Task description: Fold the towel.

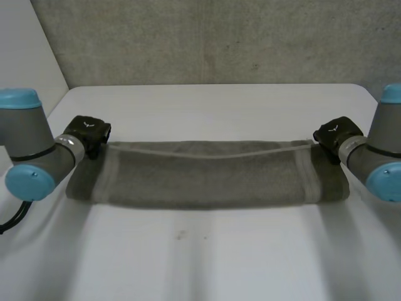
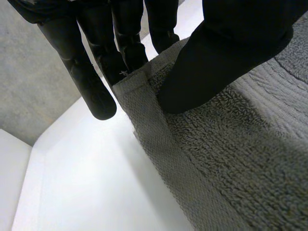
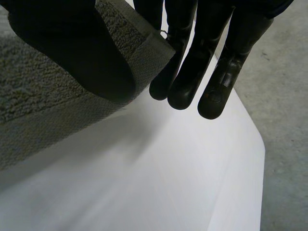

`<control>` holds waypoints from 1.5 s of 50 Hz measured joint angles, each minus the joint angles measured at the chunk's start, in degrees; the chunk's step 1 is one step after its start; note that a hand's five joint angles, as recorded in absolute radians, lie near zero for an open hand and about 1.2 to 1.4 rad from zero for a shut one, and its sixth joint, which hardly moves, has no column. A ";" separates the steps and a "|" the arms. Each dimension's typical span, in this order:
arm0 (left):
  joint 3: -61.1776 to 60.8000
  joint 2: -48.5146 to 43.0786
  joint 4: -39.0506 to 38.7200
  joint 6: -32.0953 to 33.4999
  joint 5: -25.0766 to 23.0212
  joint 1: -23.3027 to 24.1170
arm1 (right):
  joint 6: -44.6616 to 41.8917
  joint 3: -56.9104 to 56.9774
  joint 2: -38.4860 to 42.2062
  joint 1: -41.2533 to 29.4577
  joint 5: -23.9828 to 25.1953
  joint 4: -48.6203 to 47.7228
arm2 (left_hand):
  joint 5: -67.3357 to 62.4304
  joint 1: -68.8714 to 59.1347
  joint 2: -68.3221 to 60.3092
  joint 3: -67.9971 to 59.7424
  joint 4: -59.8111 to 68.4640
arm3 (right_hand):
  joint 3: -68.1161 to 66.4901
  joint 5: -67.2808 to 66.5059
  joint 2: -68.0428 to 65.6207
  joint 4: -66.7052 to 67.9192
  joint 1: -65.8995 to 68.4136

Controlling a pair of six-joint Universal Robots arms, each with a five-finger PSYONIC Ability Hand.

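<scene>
A grey towel [image 1: 207,174] lies folded lengthwise into a long band across the white table [image 1: 207,257]. My left hand [image 1: 88,133] is at the towel's far left corner; its thumb [image 2: 226,53] presses the towel [image 2: 231,163] corner against the fingers [image 2: 91,72], pinching it. At the far right corner sits my right hand [image 1: 337,135], where the thumb [image 3: 72,53] clamps the towel [image 3: 43,96] hem against the fingers [image 3: 192,62]. The top layer's far edge is lifted slightly between the two hands.
A concrete wall [image 1: 207,37] rises behind the table's far edge. Bare table surface stretches in front of the towel and beyond it.
</scene>
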State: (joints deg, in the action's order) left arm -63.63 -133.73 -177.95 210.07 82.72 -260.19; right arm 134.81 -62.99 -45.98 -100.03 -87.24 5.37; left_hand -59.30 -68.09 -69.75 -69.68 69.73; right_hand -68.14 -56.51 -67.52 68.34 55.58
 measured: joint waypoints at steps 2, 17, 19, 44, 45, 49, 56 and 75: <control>2.35 -1.69 -0.11 0.00 0.27 0.21 | -0.05 1.14 1.50 -0.33 -0.88 -1.76 | 0.00 0.00 0.00 0.00 0.00 | 0.00 0.00 0.00 0.00 0.00; 13.56 -9.38 -2.10 -0.06 3.40 1.27 | -0.82 7.53 8.47 -1.38 -3.62 -14.45 | 5.94 5.58 6.57 6.51 -6.59 | 3.54 2.66 3.25 -3.65 -1.19; 13.23 -9.56 -2.49 -0.04 3.45 1.97 | -0.82 7.92 8.92 -1.49 -3.52 -14.63 | 30.22 31.31 32.03 31.71 -30.74 | 37.48 33.96 37.51 -36.50 -32.95; -25.01 20.76 -14.05 -6.70 2.84 4.07 | 11.76 -23.92 -19.18 3.91 9.84 -6.81 | 57.56 58.15 60.22 60.12 -60.05 | 54.88 52.67 54.49 -54.73 -43.48; -26.46 21.39 -15.09 -6.99 2.83 4.08 | 11.67 -24.70 -19.29 4.29 9.98 -6.66 | 57.56 58.15 60.23 60.12 -60.05 | 54.24 51.96 54.48 -54.73 -43.48; -33.18 23.48 -21.07 -8.07 2.75 4.14 | 11.29 -27.80 -18.82 5.76 10.39 -7.26 | 57.56 58.15 60.24 60.12 -60.10 | 50.50 48.78 50.11 -50.83 -40.79; -36.43 23.57 -25.30 -8.21 2.78 4.47 | 11.22 -29.63 -13.95 6.83 10.75 -15.22 | 57.56 58.15 60.25 60.12 -60.10 | 24.23 24.96 23.37 -25.42 -18.04; -36.39 23.41 -24.89 -8.26 2.96 4.43 | 9.13 -26.92 -11.26 15.67 10.61 -18.90 | 57.56 58.15 60.26 60.12 -60.10 | 0.38 0.80 0.14 -0.03 -1.84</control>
State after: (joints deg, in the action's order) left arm -100.01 -110.31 -202.84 201.81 85.68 -255.75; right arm 143.95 -89.91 -57.23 -84.36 -76.63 -13.53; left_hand -1.74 -9.94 -9.49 -9.56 9.63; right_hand -67.76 -55.71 -67.38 68.31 53.74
